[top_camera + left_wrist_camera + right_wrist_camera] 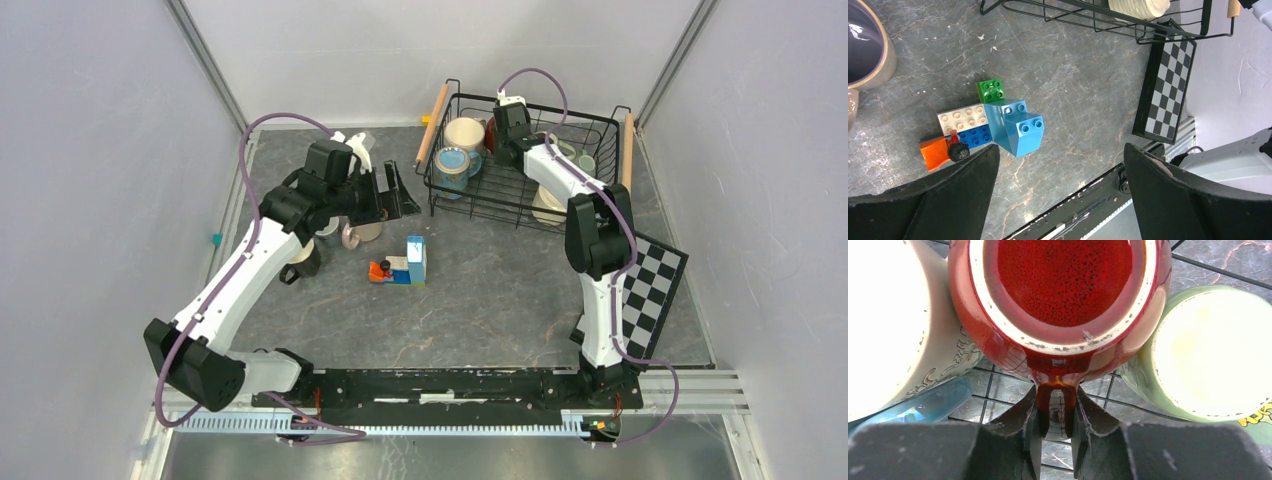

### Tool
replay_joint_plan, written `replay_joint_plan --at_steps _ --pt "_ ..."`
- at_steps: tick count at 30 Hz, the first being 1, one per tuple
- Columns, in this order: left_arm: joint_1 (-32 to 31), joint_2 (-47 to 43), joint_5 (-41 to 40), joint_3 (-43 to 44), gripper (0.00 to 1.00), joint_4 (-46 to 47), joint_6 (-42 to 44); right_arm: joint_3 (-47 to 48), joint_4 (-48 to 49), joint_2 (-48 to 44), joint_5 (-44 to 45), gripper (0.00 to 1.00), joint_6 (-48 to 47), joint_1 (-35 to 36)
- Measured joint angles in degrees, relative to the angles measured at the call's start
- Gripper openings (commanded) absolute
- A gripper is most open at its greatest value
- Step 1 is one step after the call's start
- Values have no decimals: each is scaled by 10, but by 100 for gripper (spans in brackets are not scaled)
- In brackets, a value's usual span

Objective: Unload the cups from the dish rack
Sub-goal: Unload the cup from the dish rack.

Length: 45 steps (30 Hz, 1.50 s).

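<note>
Right gripper (1055, 416) pinched narrow on the handle of one dark red glazed ceramic mug (1063, 285), inside the black wire dish rack (495, 195), far side. Tight there: three neighbours crowd it, cream mug (893, 325), pale green mug (1208, 350), blue mug (923, 402). Left gripper (1060, 150) wide open, holding nothing, left of the rack over bare grey table (1088, 90); one toy block cluster (988, 127) beneath.

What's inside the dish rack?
Cream mug, blue mug, dark red mug with the right hand clamping its handle, pale green mug. Right arm covers the near right of the rack; only a cream piece shows beneath it.
</note>
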Motion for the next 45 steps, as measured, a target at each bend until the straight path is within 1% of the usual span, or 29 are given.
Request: replay_joint_plan --at_steps 33,45 --pt "0 6 10 -10 100 12 0 20 -5 -20 1 0 -7 0" --pt "0 17 24 -10 100 38 -1 20 -29 -60 15 0 -6 2"
